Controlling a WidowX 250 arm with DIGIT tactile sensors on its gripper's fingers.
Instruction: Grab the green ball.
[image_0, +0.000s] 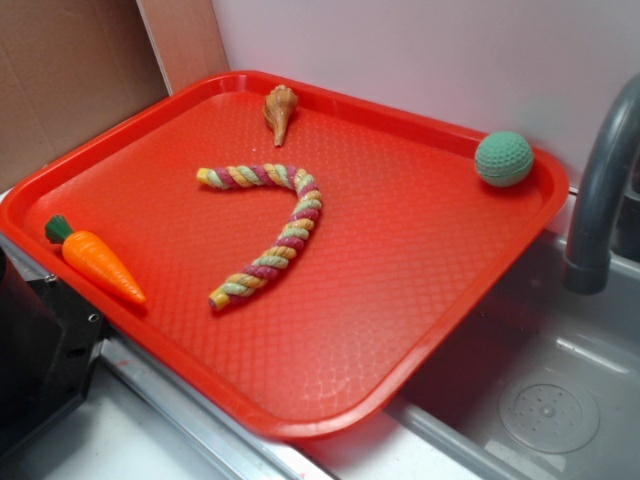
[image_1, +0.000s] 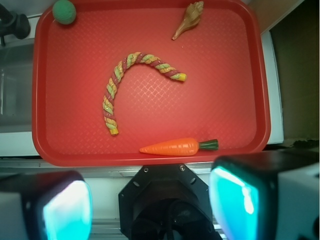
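Observation:
The green ball (image_0: 503, 158) is a small teal crocheted ball lying in the far right corner of the red tray (image_0: 400, 300). In the wrist view the ball (image_1: 64, 11) sits at the tray's top left corner, far from my gripper (image_1: 150, 210). The gripper is high above the tray's near edge, open and empty, its two cyan-padded fingers (image_1: 65, 210) wide apart at the bottom of the wrist view. The gripper does not show in the exterior view.
On the tray (image_1: 250, 75) lie a twisted multicoloured rope (image_0: 270, 225), an orange toy carrot (image_0: 98, 262) near the left edge and a brown shell (image_0: 280, 110) at the back. A grey faucet (image_0: 600, 190) and a sink (image_0: 540, 390) stand right of the tray.

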